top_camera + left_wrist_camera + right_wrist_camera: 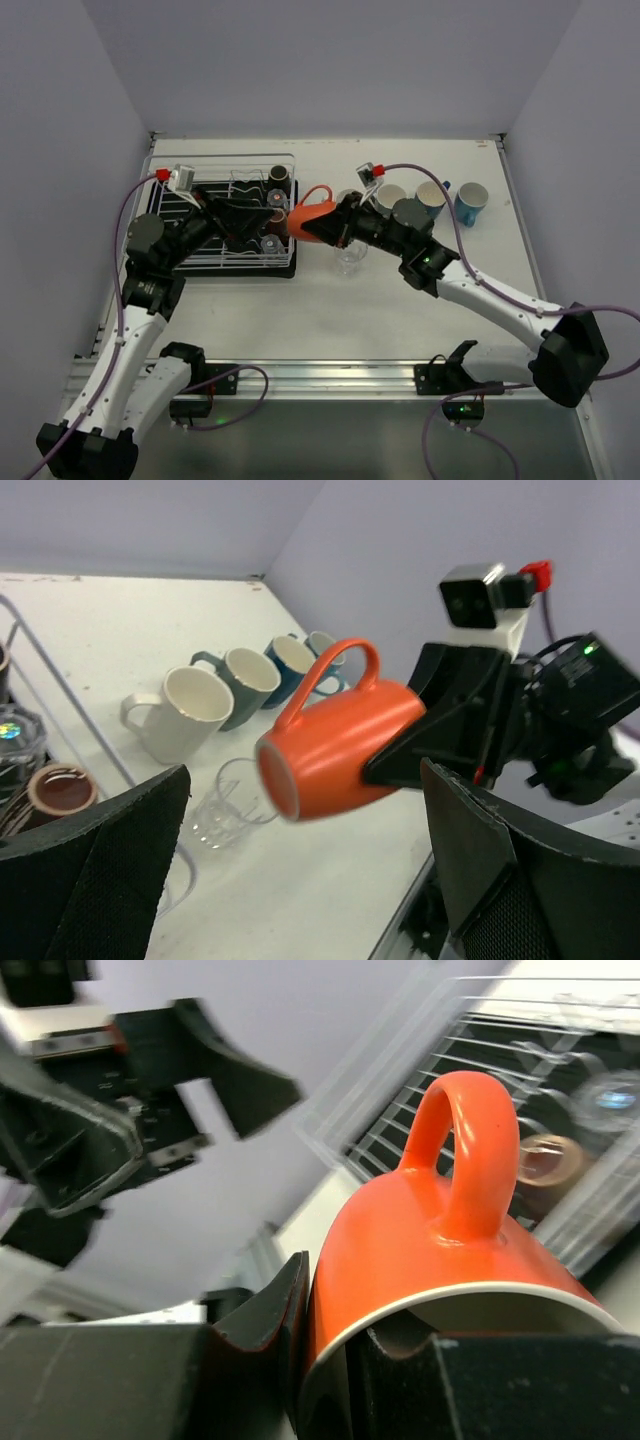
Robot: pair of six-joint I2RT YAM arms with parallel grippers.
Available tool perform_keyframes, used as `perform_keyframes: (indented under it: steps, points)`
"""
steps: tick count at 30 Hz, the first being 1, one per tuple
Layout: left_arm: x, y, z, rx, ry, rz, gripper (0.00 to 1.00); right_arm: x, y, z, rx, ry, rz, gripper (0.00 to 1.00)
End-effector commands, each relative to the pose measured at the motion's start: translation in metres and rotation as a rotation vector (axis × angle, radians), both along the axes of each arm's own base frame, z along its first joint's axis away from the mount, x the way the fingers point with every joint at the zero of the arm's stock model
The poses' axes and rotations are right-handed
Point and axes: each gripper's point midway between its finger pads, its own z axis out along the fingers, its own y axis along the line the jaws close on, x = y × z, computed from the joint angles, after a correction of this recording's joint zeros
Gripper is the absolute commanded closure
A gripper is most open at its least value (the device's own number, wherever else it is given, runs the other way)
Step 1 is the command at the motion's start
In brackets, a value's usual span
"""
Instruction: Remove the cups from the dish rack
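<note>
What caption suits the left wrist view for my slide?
Right gripper holds the orange mug sideways by its rim, ahead of the open left gripper.

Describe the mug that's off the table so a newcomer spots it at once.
Start at the white dish rack on the table's left. Just off its right edge, the right hand holds an orange mug in the air, tipped sideways, handle up. It is the only orange cup; the other mugs stand in a row on the table.

A robotics lab test cell: plain pale partition walls (330,60) box in a white tabletop (330,310). The cabled left arm (130,340) and right arm (500,300) are bolted to a metal rail (340,372) along the frame's lower edge.
</note>
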Motion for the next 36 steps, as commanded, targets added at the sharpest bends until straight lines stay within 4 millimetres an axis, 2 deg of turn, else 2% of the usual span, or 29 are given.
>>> perform_keyframes:
  steps: [1,2,4,5,6,9,11,13,15,16,18,19,21,22,36]
  points:
    - [-0.009,0.010,-0.023,0.177,-0.010,0.032,0.00,0.020,-0.043,0.030,-0.116,-0.129,-0.199,1.00]
    - [-0.009,0.013,-0.030,0.203,-0.004,0.045,0.00,0.021,-0.059,0.009,-0.244,-0.104,-0.237,1.00]
    - [-0.008,0.022,-0.051,0.285,0.012,0.087,0.00,0.036,-0.089,-0.002,-0.360,-0.083,-0.354,1.00]
    - [-0.007,0.026,-0.060,0.310,0.020,0.100,0.00,0.033,-0.107,-0.023,-0.462,-0.032,-0.369,1.00]
    - [-0.007,0.029,-0.071,0.351,0.016,0.109,0.00,0.042,-0.127,-0.028,-0.501,-0.006,-0.418,1.00]
    - [-0.003,0.041,-0.092,0.418,0.032,0.164,0.00,0.046,-0.171,-0.062,-0.651,0.084,-0.505,1.00]
    - [0.001,0.049,-0.103,0.443,0.048,0.213,0.00,0.048,-0.192,-0.079,-0.738,0.119,-0.559,1.00]
    - [0.002,0.051,-0.100,0.457,0.035,0.223,0.00,0.054,-0.202,-0.096,-0.807,0.164,-0.586,1.00]
    - [0.002,0.052,-0.097,0.455,0.030,0.229,0.00,0.058,-0.208,-0.107,-0.863,0.182,-0.600,1.00]
    - [0.002,0.052,-0.097,0.457,0.026,0.234,0.00,0.062,-0.207,-0.120,-0.894,0.209,-0.590,1.00]
    - [0.001,0.052,-0.099,0.465,0.028,0.240,0.00,0.065,-0.201,-0.131,-0.914,0.237,-0.555,1.00]
    - [0.001,0.055,-0.100,0.474,0.035,0.255,0.00,0.069,-0.197,-0.144,-0.937,0.265,-0.539,1.00]
    - [0.001,0.057,-0.100,0.479,0.036,0.267,0.00,0.076,-0.189,-0.150,-0.931,0.270,-0.521,1.00]
    - [0.001,0.058,-0.101,0.483,0.039,0.272,0.00,0.077,-0.184,-0.159,-0.938,0.287,-0.495,1.00]
    - [0.004,0.056,-0.109,0.492,0.067,0.259,0.00,0.105,-0.173,-0.208,-1.019,0.343,-0.511,0.97]
